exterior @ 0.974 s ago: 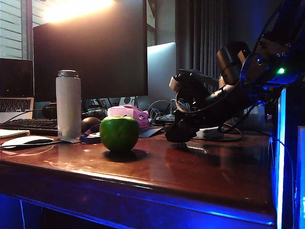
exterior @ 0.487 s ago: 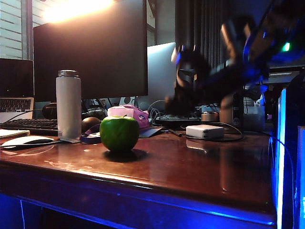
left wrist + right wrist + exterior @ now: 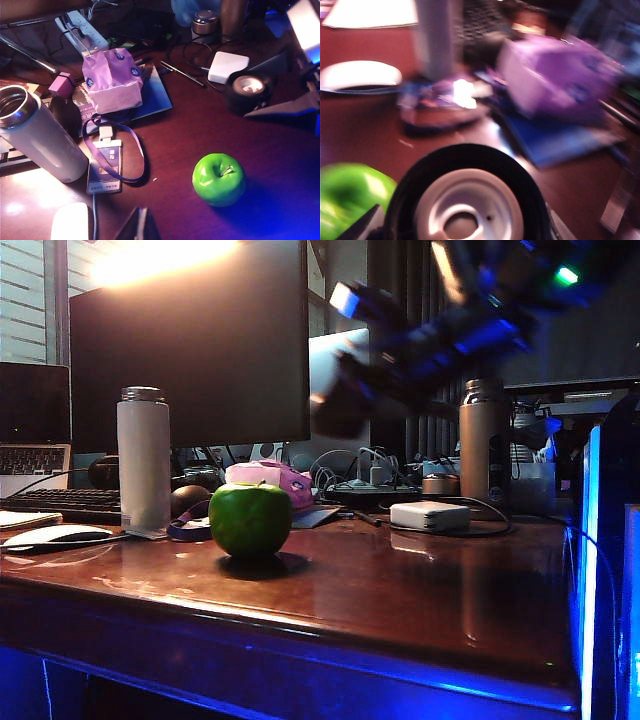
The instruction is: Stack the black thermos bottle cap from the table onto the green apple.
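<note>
Gripping round matte black thermos bottle cap (image 3: pixel 462 200), right gripper (image 3: pixel 462 220); glossy green apple (image 3: pixel 219 179)

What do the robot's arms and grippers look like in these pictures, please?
In the exterior view the right arm is black and blurred, lit blue, with a small green light near its upper end; the right gripper is a dark shape. In the left wrist view the left gripper shows only dark, pointed fingers. The right gripper's fingers there are dark, flat and tapering.

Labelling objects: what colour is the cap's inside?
Pale silvery inside the black thermos bottle cap, clearest in the right wrist view.
</note>
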You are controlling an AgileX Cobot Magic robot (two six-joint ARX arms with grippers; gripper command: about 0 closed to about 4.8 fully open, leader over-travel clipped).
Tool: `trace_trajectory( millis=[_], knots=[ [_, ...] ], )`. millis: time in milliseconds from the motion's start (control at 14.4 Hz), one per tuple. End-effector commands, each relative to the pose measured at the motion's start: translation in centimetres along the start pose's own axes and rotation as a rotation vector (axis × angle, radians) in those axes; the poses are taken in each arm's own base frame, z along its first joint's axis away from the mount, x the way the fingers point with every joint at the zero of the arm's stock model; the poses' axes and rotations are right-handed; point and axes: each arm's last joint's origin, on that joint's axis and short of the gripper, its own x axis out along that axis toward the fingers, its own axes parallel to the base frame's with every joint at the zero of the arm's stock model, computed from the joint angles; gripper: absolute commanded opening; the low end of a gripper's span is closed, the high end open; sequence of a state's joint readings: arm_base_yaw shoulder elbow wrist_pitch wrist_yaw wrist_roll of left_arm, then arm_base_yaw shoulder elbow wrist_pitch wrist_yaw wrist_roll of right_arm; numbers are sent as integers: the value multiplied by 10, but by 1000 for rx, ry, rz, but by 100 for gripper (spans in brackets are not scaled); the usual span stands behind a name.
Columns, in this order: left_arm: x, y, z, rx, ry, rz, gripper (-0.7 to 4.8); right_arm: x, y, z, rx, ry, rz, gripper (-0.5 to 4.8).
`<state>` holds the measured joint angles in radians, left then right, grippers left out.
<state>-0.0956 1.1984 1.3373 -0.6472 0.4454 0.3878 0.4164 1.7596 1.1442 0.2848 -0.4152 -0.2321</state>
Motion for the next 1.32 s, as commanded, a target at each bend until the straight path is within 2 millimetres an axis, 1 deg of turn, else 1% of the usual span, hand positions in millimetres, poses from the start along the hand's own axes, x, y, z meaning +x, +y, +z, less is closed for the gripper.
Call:
trace_trajectory(
  millis=[70,209,348,487,626,904,1183,1322],
  knots=[
    [-2,0,2,5,-18,-1,-4,6,16,23,-39,-62,87,313],
    [-2,0,2,5,-17,-2,-4,9,22,22,-36,-47,111,314],
    [-2,0,2,5,-17,-2,-4,18,30,17,-34,-26,135,313],
    [-2,0,2,4,-16,-2,-4,29,43,15,-42,-12,169,314],
    [-2,0,2,5,-17,-2,-4,36,51,11,-84,9,146,314],
    [-2,0,2,5,-17,-2,-4,45,56,4,-150,14,129,314],
    [-2,0,2,4,-17,-2,-4,46,59,6,-157,-11,153,314],
    [-2,0,2,4,-17,-2,-4,49,63,3,-158,-7,165,314]
  ],
)
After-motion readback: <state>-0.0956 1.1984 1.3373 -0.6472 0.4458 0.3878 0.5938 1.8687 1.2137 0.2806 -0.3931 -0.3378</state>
